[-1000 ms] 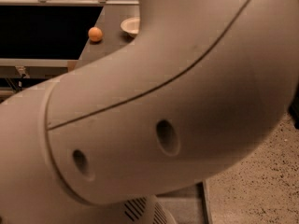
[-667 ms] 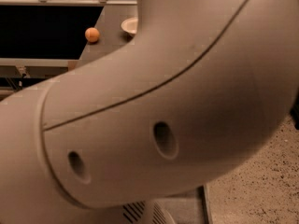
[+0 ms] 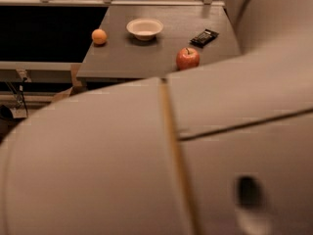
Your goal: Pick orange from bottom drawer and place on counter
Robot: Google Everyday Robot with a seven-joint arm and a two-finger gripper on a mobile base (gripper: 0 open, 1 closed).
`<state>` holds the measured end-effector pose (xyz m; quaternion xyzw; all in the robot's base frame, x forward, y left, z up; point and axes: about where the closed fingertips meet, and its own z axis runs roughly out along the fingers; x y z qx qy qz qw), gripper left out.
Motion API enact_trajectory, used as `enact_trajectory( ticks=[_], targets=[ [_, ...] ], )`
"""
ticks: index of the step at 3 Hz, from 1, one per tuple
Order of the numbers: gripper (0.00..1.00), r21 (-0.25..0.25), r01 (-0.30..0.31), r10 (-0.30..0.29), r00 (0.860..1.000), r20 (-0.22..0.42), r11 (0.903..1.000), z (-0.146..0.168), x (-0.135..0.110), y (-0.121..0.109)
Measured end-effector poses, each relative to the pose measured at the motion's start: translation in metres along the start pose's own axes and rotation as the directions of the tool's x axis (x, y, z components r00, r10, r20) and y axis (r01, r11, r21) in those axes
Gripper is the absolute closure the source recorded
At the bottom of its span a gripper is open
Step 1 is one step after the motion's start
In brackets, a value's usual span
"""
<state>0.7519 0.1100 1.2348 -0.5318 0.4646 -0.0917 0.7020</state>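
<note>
The orange (image 3: 99,36) sat far left on the tabletop (image 3: 146,62). I judged it light, firm and smooth, best gripped across its middle. My pincer was out of view, so I couldn't tell its state.

One camera looks down past the nearby arm (image 3: 146,170) toward the counter (image 3: 142,58); gripper out of view.

An orange (image 3: 99,36) sits on the counter (image 3: 128,58), left side; gripper unseen.
</note>
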Motion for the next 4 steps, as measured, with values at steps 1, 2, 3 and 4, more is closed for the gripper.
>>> enact_trajectory(
  ticks=[1, 2, 3, 4],
  targets=[
    [0.00, 0.169, -0.163, 0.163, 0.987, 0.016, 0.9721, -0.039, 0.052, -0.024],
    [0.00, 0.290, -0.323, 0.344, 0.939, -0.022, 0.9008, -0.077, 0.132, -0.016],
    [0.00, 0.447, -0.431, 0.545, 0.823, -0.162, 0.7838, -0.161, 0.272, 0.007],
    [0.00, 0.606, -0.479, 0.726, 0.639, -0.254, 0.6346, -0.253, 0.381, 0.039]
  ],
)
